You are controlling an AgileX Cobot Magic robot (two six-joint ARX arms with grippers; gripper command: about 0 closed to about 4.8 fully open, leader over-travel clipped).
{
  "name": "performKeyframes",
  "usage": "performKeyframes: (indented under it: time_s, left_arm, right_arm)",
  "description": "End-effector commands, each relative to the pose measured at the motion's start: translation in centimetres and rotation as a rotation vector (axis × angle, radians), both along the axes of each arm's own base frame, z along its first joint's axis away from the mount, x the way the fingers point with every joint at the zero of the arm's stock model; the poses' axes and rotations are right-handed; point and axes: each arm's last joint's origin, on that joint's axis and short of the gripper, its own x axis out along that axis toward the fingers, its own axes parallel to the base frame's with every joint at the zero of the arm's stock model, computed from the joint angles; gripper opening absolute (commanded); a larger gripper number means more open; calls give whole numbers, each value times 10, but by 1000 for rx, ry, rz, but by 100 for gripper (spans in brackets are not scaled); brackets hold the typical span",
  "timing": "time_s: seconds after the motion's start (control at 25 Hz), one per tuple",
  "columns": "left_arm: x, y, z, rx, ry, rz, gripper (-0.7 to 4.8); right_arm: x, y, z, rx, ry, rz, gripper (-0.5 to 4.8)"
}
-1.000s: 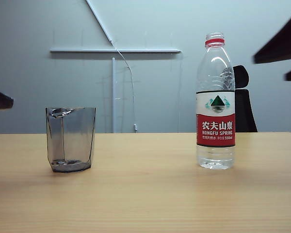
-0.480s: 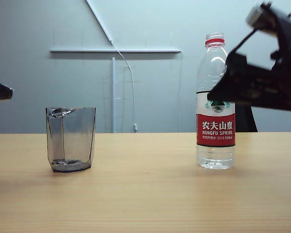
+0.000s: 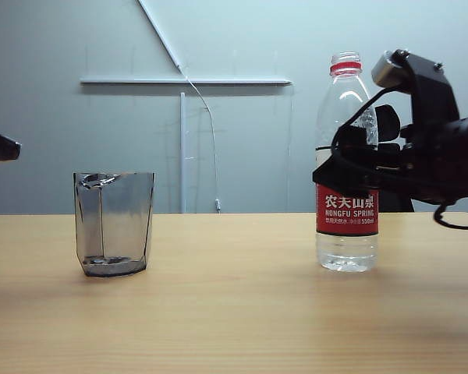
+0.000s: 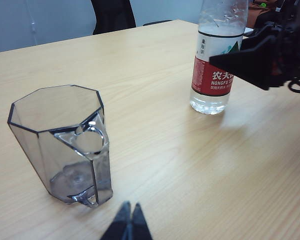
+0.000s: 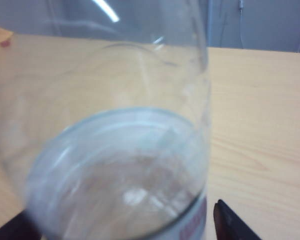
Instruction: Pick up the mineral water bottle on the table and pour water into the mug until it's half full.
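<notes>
bare table (image 3: 234,312) between mug (image 3: 114,224) and bottle (image 3: 346,164) | right pincer (image 3: 337,173) flanks bottle

We record:
- One black chair (image 3: 388,122), behind the right pincer (image 3: 335,175) and partly hidden by it.
- One white rail (image 3: 186,80) on the grey wall (image 3: 54,117), higher than the pincer, leftward of it in the exterior view.
- One thin cable (image 3: 211,148), hanging under that rail, well apart from the pincer.

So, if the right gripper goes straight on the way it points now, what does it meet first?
Most likely the water bottle: the right gripper, jaws open, is already at its label.
</notes>
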Motion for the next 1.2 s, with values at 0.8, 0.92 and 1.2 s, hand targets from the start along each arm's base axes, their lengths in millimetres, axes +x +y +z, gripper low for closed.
performKeyframes:
  time_s: [0.8,0.92,1.2]
  left_arm:
    - [2,6,5,-36,-40,60,-2]
    - [6,12,5,-36,-43,133,-2]
    - [13,26,5,-32,-46,297,-2]
  right_arm:
    - [16,10,21,60,-134,78,240]
    - [27,22,38,-16,-103,137,240]
    - [60,78,88,-457,-54,309,238]
